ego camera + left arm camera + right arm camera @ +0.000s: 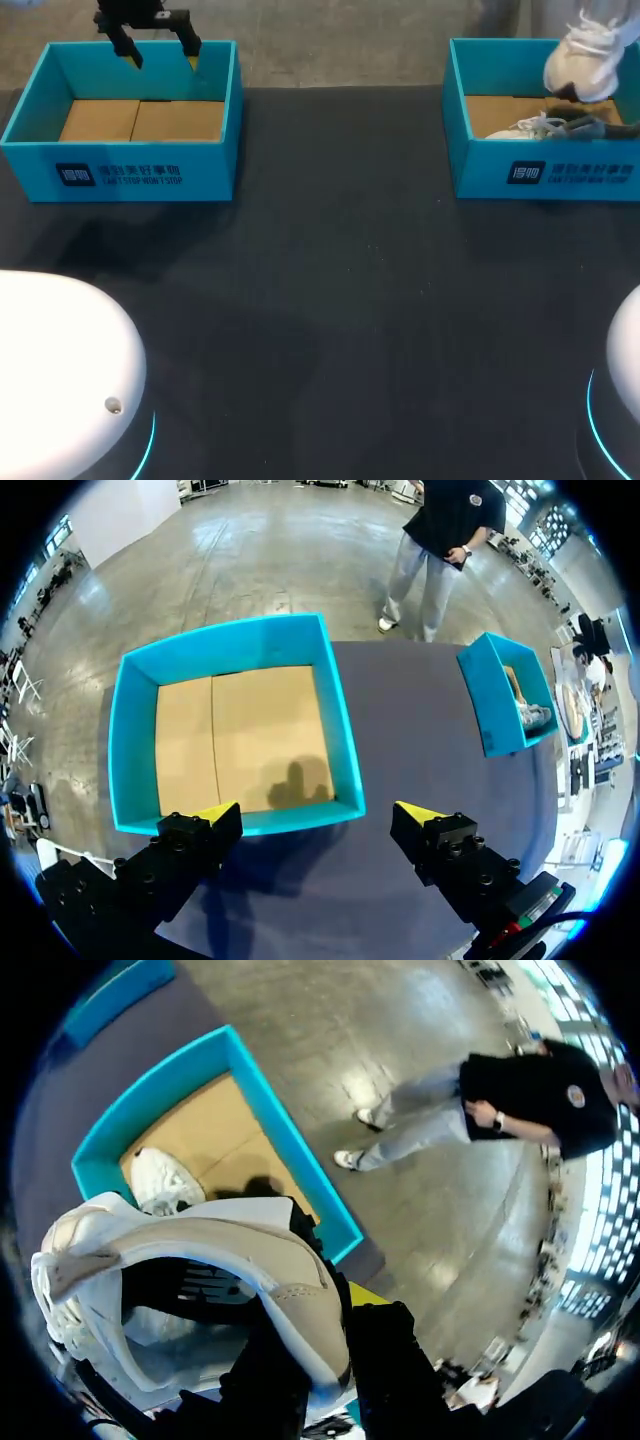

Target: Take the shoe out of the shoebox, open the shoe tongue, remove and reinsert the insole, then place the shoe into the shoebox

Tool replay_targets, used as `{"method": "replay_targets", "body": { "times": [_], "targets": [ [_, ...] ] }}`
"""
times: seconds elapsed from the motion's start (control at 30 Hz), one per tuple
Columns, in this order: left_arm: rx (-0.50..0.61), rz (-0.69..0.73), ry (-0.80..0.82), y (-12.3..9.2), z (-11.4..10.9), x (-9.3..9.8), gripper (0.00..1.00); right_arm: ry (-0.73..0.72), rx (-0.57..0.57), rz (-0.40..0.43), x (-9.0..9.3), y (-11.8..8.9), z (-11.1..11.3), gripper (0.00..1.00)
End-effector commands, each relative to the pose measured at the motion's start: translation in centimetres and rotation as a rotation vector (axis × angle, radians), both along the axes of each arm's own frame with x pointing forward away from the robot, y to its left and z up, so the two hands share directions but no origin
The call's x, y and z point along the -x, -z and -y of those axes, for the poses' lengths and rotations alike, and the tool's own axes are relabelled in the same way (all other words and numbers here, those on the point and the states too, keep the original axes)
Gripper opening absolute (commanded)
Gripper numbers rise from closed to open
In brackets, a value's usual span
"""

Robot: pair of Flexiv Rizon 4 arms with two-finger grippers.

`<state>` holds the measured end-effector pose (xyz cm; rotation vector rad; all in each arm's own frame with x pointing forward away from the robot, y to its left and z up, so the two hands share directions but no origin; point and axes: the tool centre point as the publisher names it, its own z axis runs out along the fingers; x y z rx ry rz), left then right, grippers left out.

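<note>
L shoebox [120, 170]: teal, open-top, far-left on dark table [330, 280]; brown cardboard floor showing.
L gripper [163, 58]: above L shoebox's far rim; fingers spread wide, yellow tips well apart.
R shoebox [480, 170]: teal, far-right, well apart from L shoebox.
2nd white shoe [535, 127]: lying inside R shoebox on cardboard floor.
White shoe [588, 50]: held up over R shoebox's far side, opening toward wrist cam.
R gripper [335, 1325]: fingers clamped on white shoe's collar edge.
</note>
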<state>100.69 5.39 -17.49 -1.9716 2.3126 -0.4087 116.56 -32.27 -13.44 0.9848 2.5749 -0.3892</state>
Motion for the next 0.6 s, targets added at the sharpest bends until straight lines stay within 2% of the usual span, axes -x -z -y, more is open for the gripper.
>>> {"method": "replay_targets", "body": {
  "times": [0.03,0.6],
  "targets": [
    [-0.001,0.000,0.000,0.0,0.0,0.0,1.00,0.309,-0.128,-0.043,-0.6,-0.4,-0.2,0.00],
    [-0.001,0.000,0.000,0.0,0.0,0.0,1.00,0.624,-0.139,0.047,1.8,-0.1,0.9,0.00]
  ]
}}
